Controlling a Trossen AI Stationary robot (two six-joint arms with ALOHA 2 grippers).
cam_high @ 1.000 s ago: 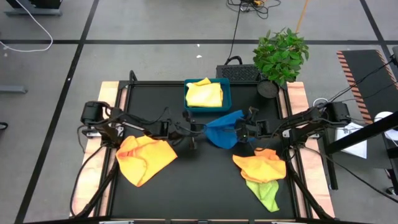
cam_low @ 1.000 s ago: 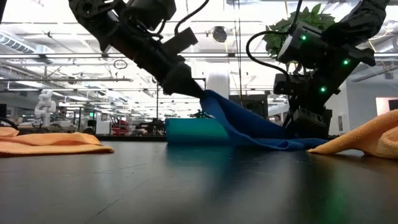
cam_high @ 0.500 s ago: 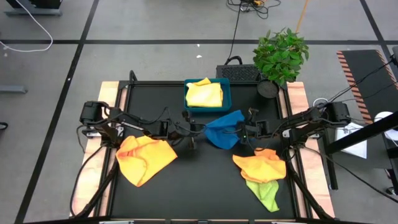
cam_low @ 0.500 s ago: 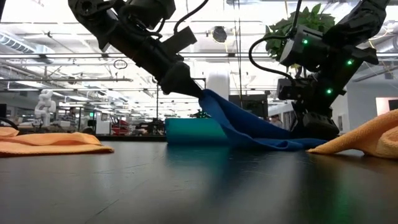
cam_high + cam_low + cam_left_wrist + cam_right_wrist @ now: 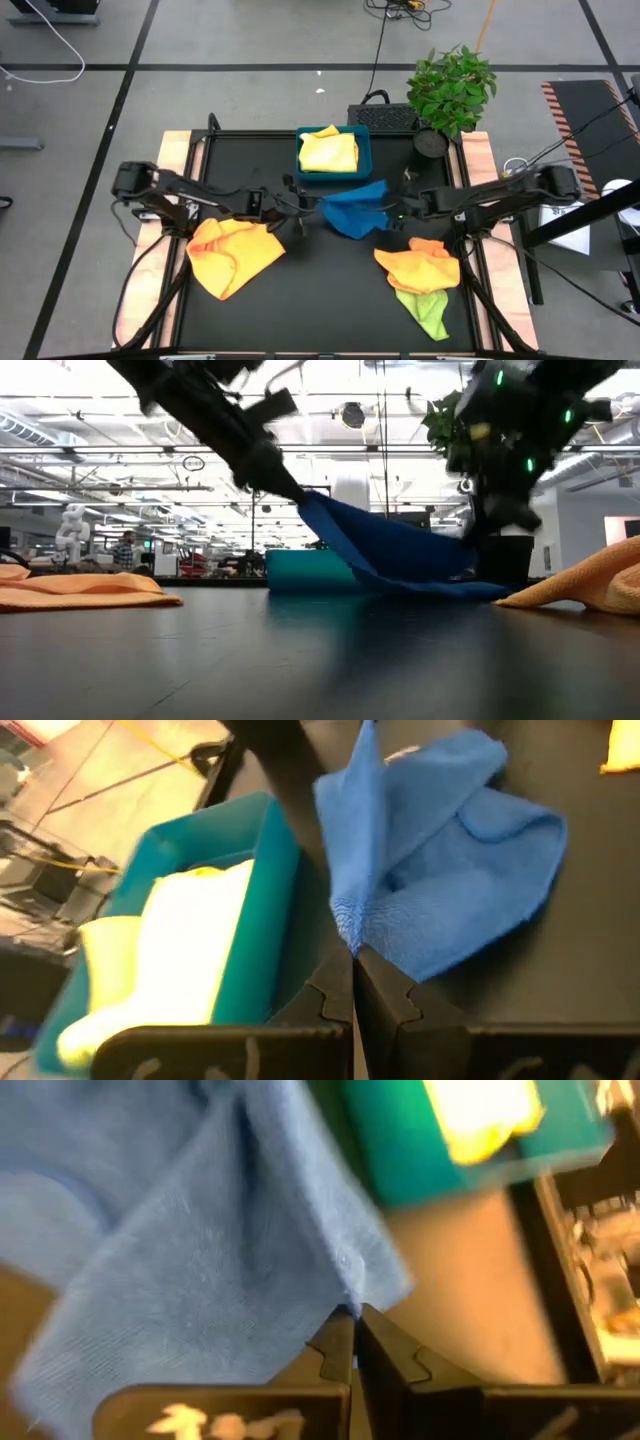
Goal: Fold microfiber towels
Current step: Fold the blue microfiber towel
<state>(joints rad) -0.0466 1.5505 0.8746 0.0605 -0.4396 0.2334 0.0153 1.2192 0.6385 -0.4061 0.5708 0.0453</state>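
The blue microfiber towel [image 5: 355, 208] hangs between my two grippers just in front of the blue tray [image 5: 365, 150], which holds a pale yellow towel [image 5: 328, 152]. My left gripper [image 5: 312, 205] is shut on its left end, and my right gripper [image 5: 393, 210] is shut on its right end. In the low view the towel [image 5: 385, 550] slopes down from the raised left end to the table. An orange-yellow towel [image 5: 232, 252] lies crumpled at the left. Another orange-yellow one [image 5: 418, 265] lies on a lime green towel [image 5: 428, 312] at the right. My left gripper pinches the blue towel's edge [image 5: 348, 935] between its two shut fingers, coming from the table's left, slanting down. That end [image 5: 303, 498] is lifted clear of the table. My right gripper pinches a corner of the blue towel [image 5: 352, 1298] between its shut fingertips, coming from the table's right. That end [image 5: 470, 565] sits low, close to the table; the cloth between sags and is not taut.
A potted plant [image 5: 452, 88] stands at the table's far right corner, beside a dark box [image 5: 383, 117]. Bare black tabletop [image 5: 320, 300] lies in front of the blue towel, between the two crumpled heaps.
My right gripper has shut on the blue towel's right end and drawn back toward the table's right edge. My left gripper has gone toward the left edge and a little up with its end. The towel is still bunched between them.
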